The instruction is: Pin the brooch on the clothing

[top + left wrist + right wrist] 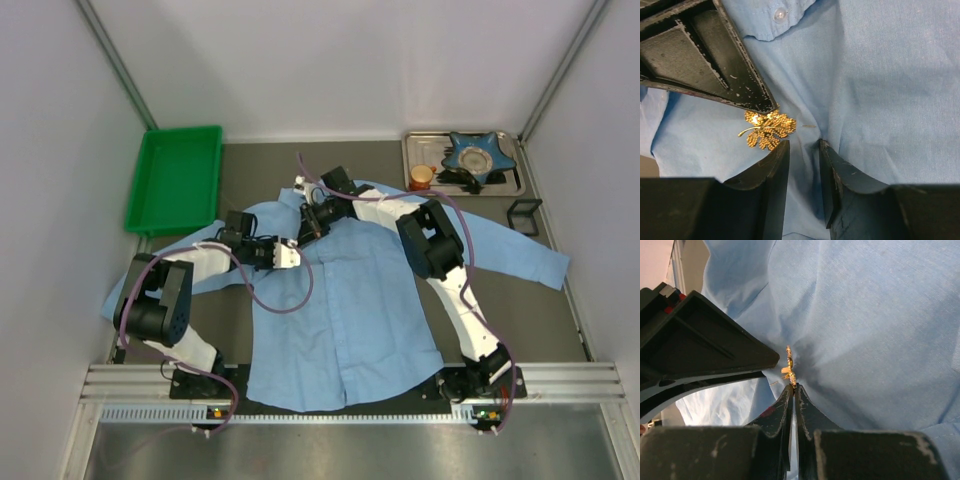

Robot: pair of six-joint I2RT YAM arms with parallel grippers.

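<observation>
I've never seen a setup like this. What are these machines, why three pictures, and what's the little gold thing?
These are two robot arms, left and right, bolted at the table's near edge, each ending in a two-finger gripper. The wide picture comes from a fixed camera overhead. The other two come from a camera on each wrist, showing its own black fingers at the bottom. On the table lies a light blue shirt, with a green tray and a metal tray holding an orange cup and a blue star dish behind it. The right gripper is shut on the gold brooch, against the shirt. The left gripper has its jaws apart beside it.
</observation>
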